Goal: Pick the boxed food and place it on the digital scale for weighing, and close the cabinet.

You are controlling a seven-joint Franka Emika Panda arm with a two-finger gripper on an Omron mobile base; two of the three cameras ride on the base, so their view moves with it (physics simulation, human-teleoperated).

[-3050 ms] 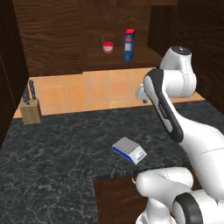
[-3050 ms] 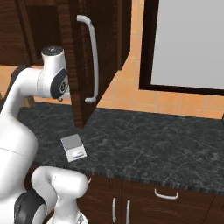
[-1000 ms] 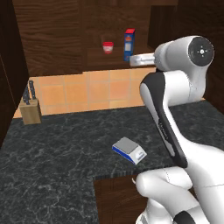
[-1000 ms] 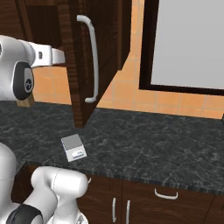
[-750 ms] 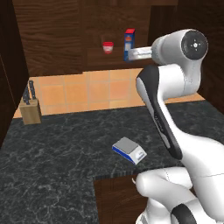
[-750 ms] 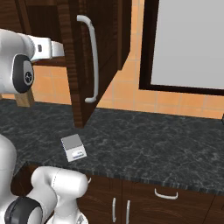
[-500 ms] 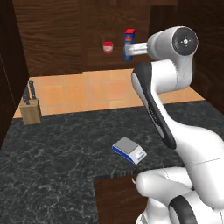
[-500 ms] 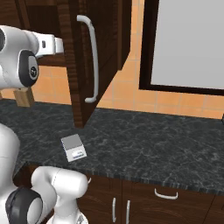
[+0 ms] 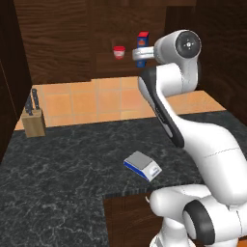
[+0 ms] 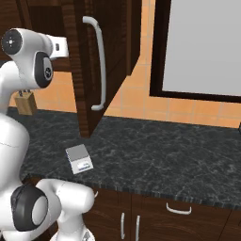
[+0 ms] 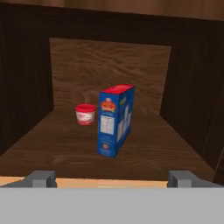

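The boxed food (image 11: 115,120), a tall blue carton with a red top, stands upright on the shelf of the open cabinet (image 11: 65,148). My gripper (image 11: 113,178) is level with the shelf's front edge and points straight at the carton, a short way off. Its fingertips (image 11: 41,178) stand wide apart, open and empty. From the left base view the gripper (image 9: 137,54) is raised in front of the carton (image 9: 143,36) and covers its lower part. The digital scale (image 9: 143,165) lies on the dark counter below. The cabinet door (image 10: 84,70) hangs open with its silver bar handle (image 10: 100,66).
A short red-and-white cup (image 11: 85,114) stands on the shelf just left of the carton. A light-wood knife block (image 9: 34,120) sits at the counter's far left against the tiled wall. The open door juts out over the counter near the scale (image 10: 79,159).
The arm has swung the hand well up and slightly left, from below the cabinet opening to right in front of the carton. The jaws stayed open; the carton, cup and scale have not moved.
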